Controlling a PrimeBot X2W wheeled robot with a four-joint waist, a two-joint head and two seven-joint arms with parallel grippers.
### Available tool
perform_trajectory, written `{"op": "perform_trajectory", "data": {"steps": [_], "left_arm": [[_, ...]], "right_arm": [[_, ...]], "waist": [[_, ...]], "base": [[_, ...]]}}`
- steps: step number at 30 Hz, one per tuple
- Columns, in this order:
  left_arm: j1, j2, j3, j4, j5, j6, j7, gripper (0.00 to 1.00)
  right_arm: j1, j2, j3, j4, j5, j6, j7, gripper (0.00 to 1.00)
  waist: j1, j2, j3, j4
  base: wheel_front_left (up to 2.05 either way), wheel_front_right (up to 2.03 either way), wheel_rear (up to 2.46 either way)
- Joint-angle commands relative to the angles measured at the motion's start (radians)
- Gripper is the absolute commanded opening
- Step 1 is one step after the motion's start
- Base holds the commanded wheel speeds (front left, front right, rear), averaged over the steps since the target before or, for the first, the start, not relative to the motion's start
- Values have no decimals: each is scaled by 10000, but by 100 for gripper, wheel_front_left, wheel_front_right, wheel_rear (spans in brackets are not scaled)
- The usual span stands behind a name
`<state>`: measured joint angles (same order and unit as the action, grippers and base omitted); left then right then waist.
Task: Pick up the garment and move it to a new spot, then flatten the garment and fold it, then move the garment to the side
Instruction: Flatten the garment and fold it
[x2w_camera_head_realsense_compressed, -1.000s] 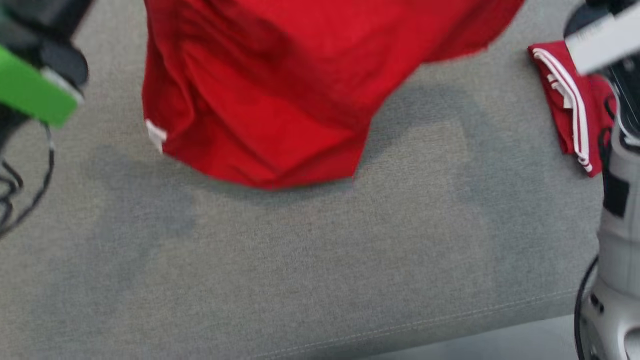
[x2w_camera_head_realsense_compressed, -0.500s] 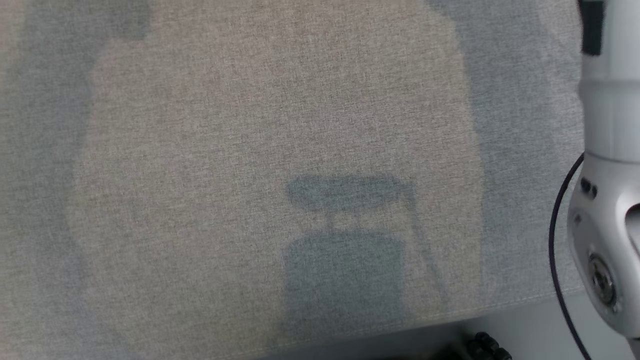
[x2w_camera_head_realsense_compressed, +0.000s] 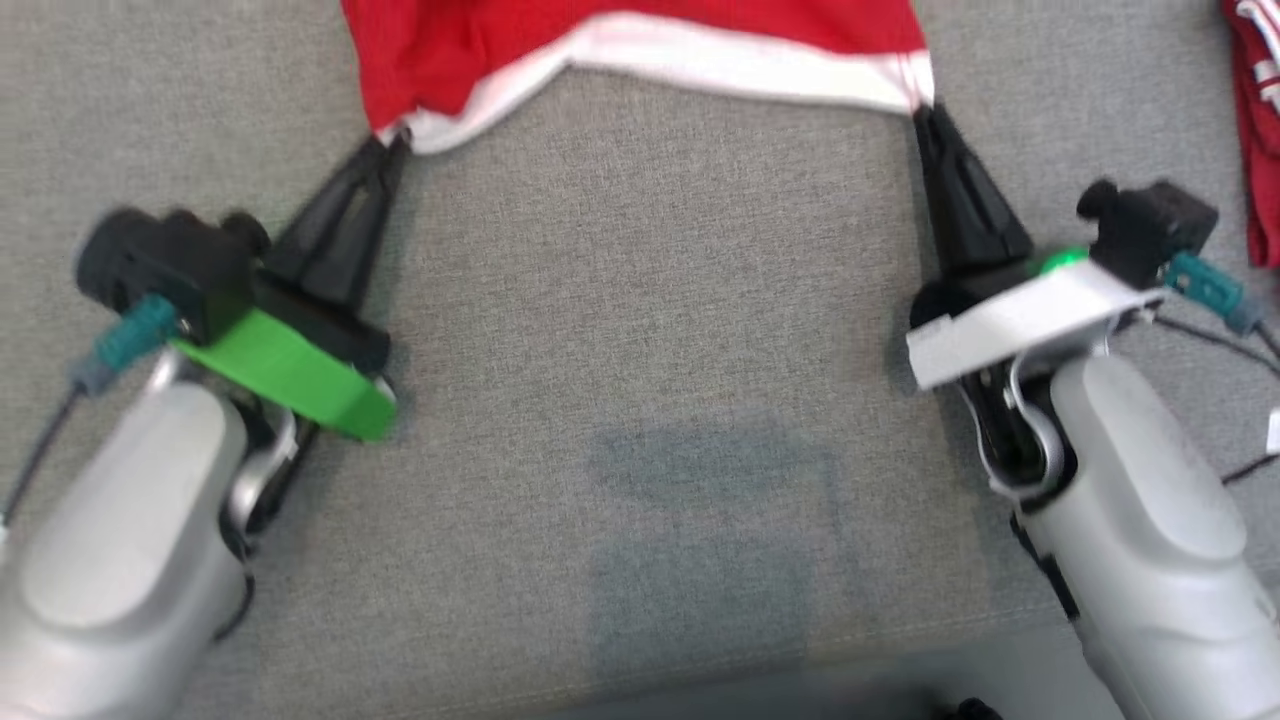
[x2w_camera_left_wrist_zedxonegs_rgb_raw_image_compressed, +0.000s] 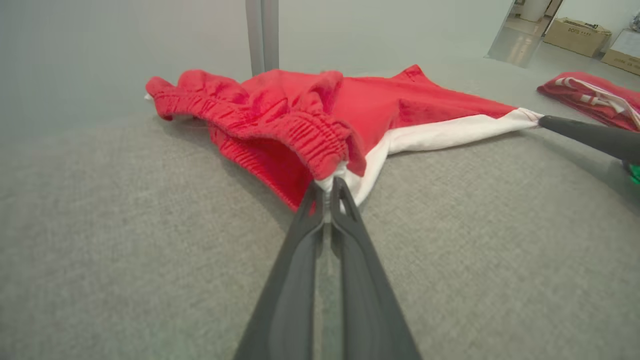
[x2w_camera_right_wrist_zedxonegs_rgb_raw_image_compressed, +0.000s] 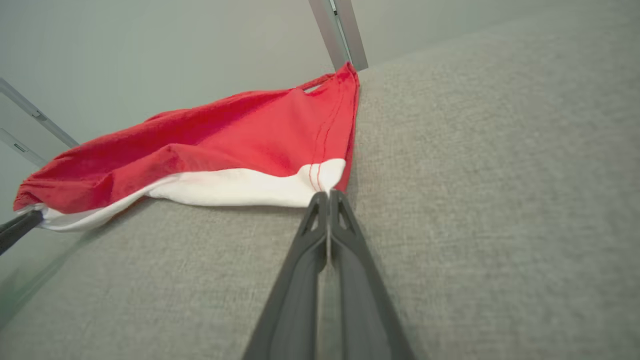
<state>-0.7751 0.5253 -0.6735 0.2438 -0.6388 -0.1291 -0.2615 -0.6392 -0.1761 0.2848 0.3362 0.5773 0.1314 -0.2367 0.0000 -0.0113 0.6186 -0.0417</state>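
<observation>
Blk L claw (x2w_camera_head_realsense_compressed: 389, 146), green bracket (x2w_camera_head_realsense_compressed: 290, 370)

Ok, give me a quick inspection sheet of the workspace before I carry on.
Surface: grey fabric cover, flat.
Job's things: red garment lying on it, elastic end bunched, white band stretched between the grippers.
Clutter: striped garment, red and white, off to the right.
Grippers: left gripper shut on one corner of the band; right gripper shut on the other.
Cables: black cable lying beside the right forearm.
Surroundings: pale wall, metal post, cardboard boxes beyond.
</observation>
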Motion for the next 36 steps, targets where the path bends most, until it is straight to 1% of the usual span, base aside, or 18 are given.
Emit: {"op": "perform_trajectory", "data": {"steps": [1, 6, 10, 12, 15, 18, 20, 21, 22, 24, 25, 27, 29, 31, 33, 36], "left_arm": [[815, -208, 102, -227, -102, -24, -42, 0], [3751, -643, 277, -743, -149, -26, -35, 0], [6177, -1048, 811, -993, 61, -26, -36, 0], [7269, -1256, 1115, -1151, 149, -15, -36, 0], [8658, -1607, 1532, -1432, 50, 158, -36, 0], [9540, -1774, 1744, -1839, -11, 260, -38, 0], [9867, -1848, 1753, -2024, -232, 302, 8, 0], [9824, -1799, 1780, -2183, -231, 449, 228, 0], [9727, -1892, 1789, -2300, -414, 476, 402, 0], [9397, -2018, 1940, -2563, -763, 600, 771, 0], [9397, -2018, 1940, -2563, -763, 600, 771, 0], [9081, -2224, 2052, -2871, -1180, 738, 1226, 0], [8615, -2362, 2273, -3128, -1588, 934, 1679, 0], [7977, -2334, 2475, -3280, -1656, 1130, 2030, 0], [7358, -2367, 2575, -3204, -1718, 1292, 2386, 0], [6264, -2588, 2696, -2911, -1898, 1454, 2817, 0]], "right_arm": [[1006, -154, 112, 66, 177, -15, -18, 0], [3294, -755, 641, -502, 415, -14, 159, 0], [5088, -1243, 789, -1205, 898, -17, 380, 0], [5934, -1541, 811, -1632, 1166, -15, 564, 0], [7107, -1974, 578, -2310, 1558, -15, 744, 0], [8137, -2356, 48, -3196, 2132, -15, 931, 0], [8548, -2495, -303, -3889, 2541, -15, 1061, 0], [8575, -2528, -606, -4535, 2943, -15, 1207, 0], [8423, -2545, -700, -4783, 3074, -15, 1319, 0], [7865, -2492, -683, -5136, 3177, -9, 1585, 0], [7865, -2492, -683, -5136, 3177, -9, 1585, 0], [7134, -2342, -609, -5224, 3175, -11, 1888, 0], [6153, -2138, -503, -4972, 2993, -11, 2212, 0], [5036, -1826, -312, -4581, 2828, -9, 2436, 0], [4051, -1556, -166, -3994, 2639, -9, 2561, 0], [2572, -1173, 19, -2899, 2429, -9, 2705, 0]], "waist": [[0, 113, -1264, 141], [0, 113, -2889, 64], [0, 113, -3918, -141], [0, 113, -4196, -242], [0, 113, -4442, -337], [0, 113, -4489, -339], [0, 113, -4439, -320], [0, 113, -4358, -292], [0, 113, -4280, -270], [0, 113, -4137, -210], [0, 113, -4137, -210], [0, 113, -3965, -94], [0, 113, -3791, 56], [0, 113, -3561, 281], [0, 113, -3322, 612], [0, 113, -2925, 1119]], "base": [[0, 0, 0], [0, 0, 0], [0, 0, 0], [0, 0, 0], [0, 0, 0], [0, 0, 0], [0, 0, 0], [0, 0, 0], [0, 0, 0], [0, 0, 0], [0, 0, 0], [0, 0, 0], [0, 0, 0], [0, 0, 0], [0, 0, 0], [0, 0, 0]]}}
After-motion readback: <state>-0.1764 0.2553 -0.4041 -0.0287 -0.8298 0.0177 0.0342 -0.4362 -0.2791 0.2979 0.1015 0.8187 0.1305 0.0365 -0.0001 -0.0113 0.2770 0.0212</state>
